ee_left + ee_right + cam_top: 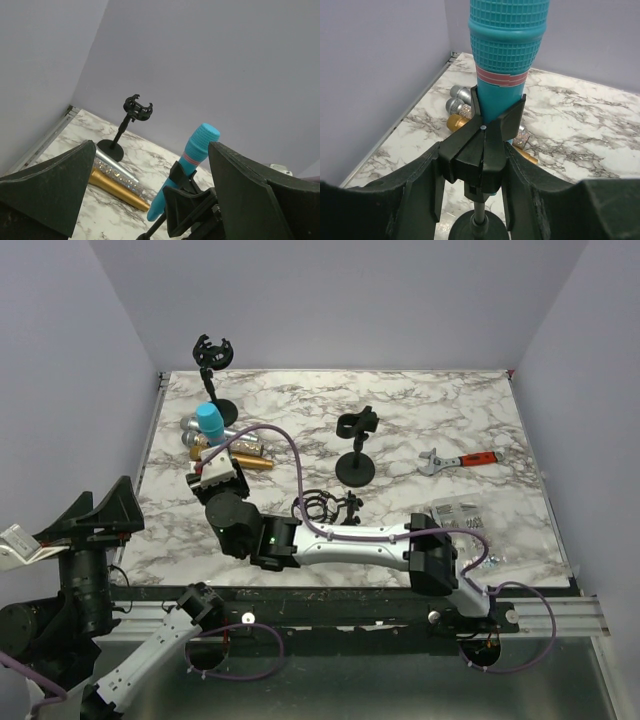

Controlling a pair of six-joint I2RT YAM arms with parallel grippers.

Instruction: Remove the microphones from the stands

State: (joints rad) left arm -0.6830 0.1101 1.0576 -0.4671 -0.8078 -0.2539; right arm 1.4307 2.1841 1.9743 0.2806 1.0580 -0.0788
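Note:
A teal microphone [507,60] with a pink band stands upright in the black clip [482,150] of a stand, above the stand's pole and round base [479,229]. My right gripper [472,165] is closed from both sides on that clip, just below the microphone's head. From above, the right gripper [218,472] covers the stand and only the microphone top [210,420] shows. The left wrist view has the microphone [195,150] tilted between its fingers, farther off. My left gripper [100,510] hangs open off the table's left near corner, holding nothing.
Two silver microphones and a gold one [225,445] lie behind the stand. Empty stands are at the back left [212,355] and centre [357,445], and a loose clip [325,508] lies beside the right arm. A red-handled wrench [458,461] and a small packet [455,515] lie to the right.

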